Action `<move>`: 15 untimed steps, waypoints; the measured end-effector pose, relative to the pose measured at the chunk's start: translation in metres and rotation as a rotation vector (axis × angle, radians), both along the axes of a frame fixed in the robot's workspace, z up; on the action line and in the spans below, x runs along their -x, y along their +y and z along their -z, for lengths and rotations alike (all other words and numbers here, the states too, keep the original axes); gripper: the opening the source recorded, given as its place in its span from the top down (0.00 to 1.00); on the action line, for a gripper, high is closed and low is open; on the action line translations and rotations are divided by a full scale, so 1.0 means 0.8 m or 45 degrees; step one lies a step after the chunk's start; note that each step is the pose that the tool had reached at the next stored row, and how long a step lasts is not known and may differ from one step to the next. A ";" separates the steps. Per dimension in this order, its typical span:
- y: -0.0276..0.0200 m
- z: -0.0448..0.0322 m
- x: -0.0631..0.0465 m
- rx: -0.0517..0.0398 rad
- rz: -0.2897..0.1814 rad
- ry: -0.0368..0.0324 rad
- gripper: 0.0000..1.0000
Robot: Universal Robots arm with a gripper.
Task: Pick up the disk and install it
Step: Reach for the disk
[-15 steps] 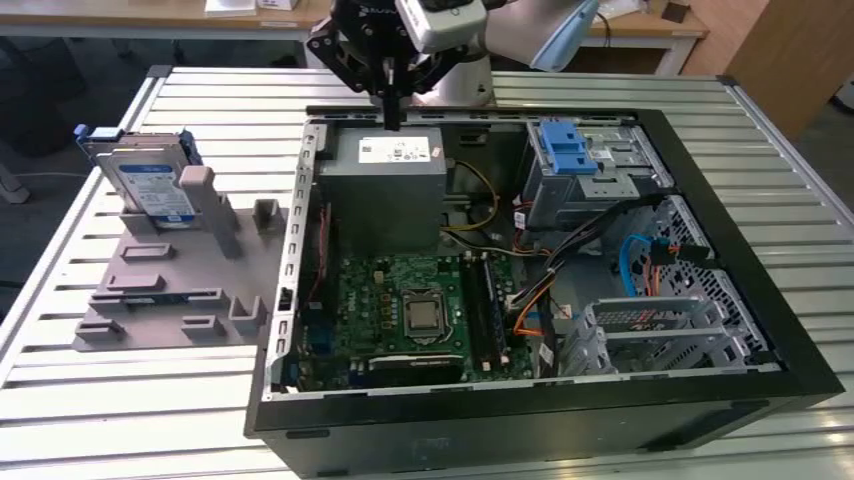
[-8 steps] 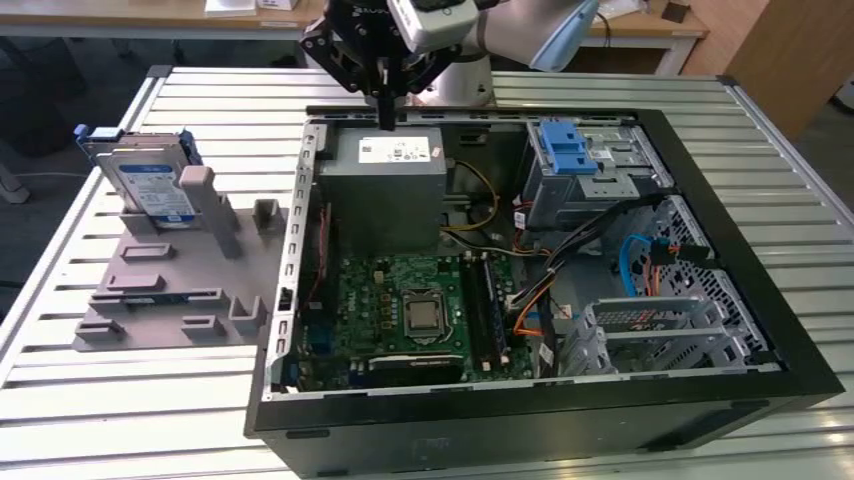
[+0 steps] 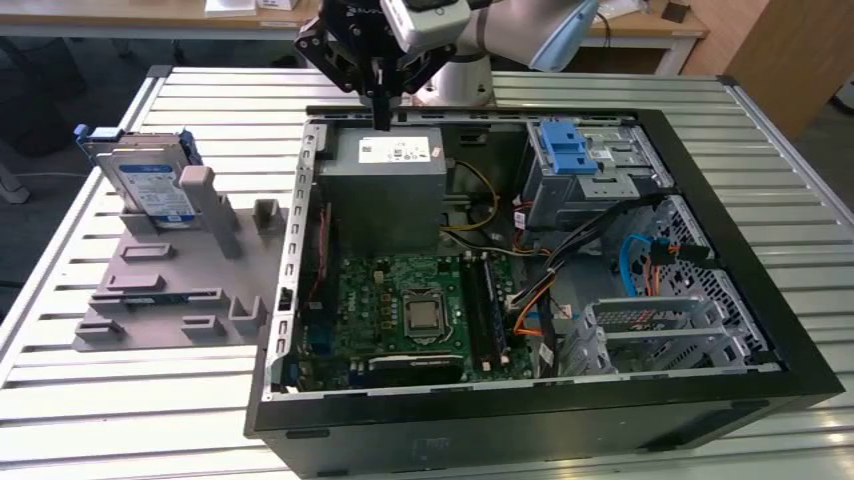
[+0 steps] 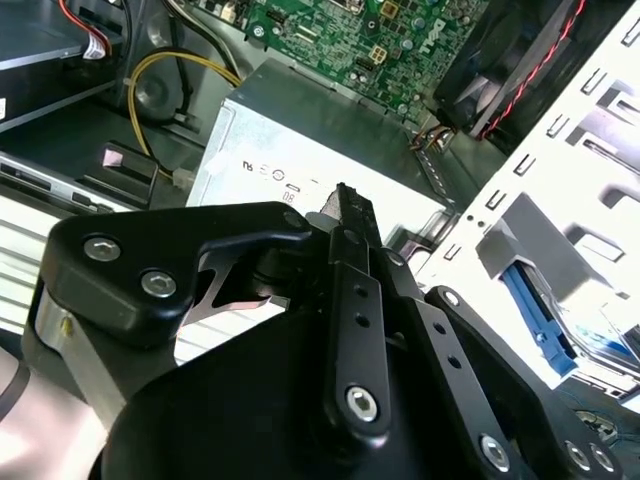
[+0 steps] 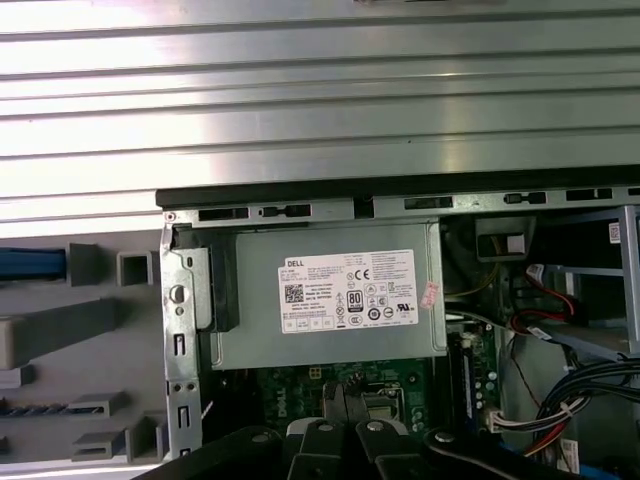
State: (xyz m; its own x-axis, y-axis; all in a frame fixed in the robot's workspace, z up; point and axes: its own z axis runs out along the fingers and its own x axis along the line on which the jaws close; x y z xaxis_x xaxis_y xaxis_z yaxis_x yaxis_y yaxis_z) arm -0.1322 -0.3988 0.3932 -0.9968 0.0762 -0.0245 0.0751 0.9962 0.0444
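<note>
Right now the pincer (image 3: 383, 122) hangs just above the back edge of the open computer case (image 3: 534, 425), over the grey power box (image 3: 387, 190) inside it. Its two fingers are pressed together and it holds nothing. The disk (image 3: 144, 178) is not in the case. It stands on its edge in a grey stand (image 3: 160, 300) just outside the case, on the exterior view's left, well apart from the pincer.

What could go wrong, I think? The disk stands tall and thin, so a bump from the side could tip it or push the light stand along. Its metal sides look smooth, so a weak or crooked hold could let it slip. Inside the case there are lots of loose wires (image 3: 530, 297) near the blue drive holder (image 3: 571, 155), and the disk or the arm could catch on them. The case walls are close too, so a tilted disk could jam.

The case and the stand sit on a worktop (image 3: 120, 400) made of long silver metal strips with grooves between them. Behind the case are wooden desks (image 3: 134, 12).
</note>
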 end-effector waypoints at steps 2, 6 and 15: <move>0.0000 0.0000 0.002 0.000 0.000 0.0000 0.89; 0.0000 0.0000 0.005 0.000 0.000 0.0001 0.89; 0.0001 0.0001 0.012 0.000 0.000 0.0001 0.89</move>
State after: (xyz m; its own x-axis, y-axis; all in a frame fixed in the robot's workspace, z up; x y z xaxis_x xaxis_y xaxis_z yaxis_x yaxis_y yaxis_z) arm -0.1416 -0.3987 0.3931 -0.9968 0.0762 -0.0244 0.0751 0.9962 0.0443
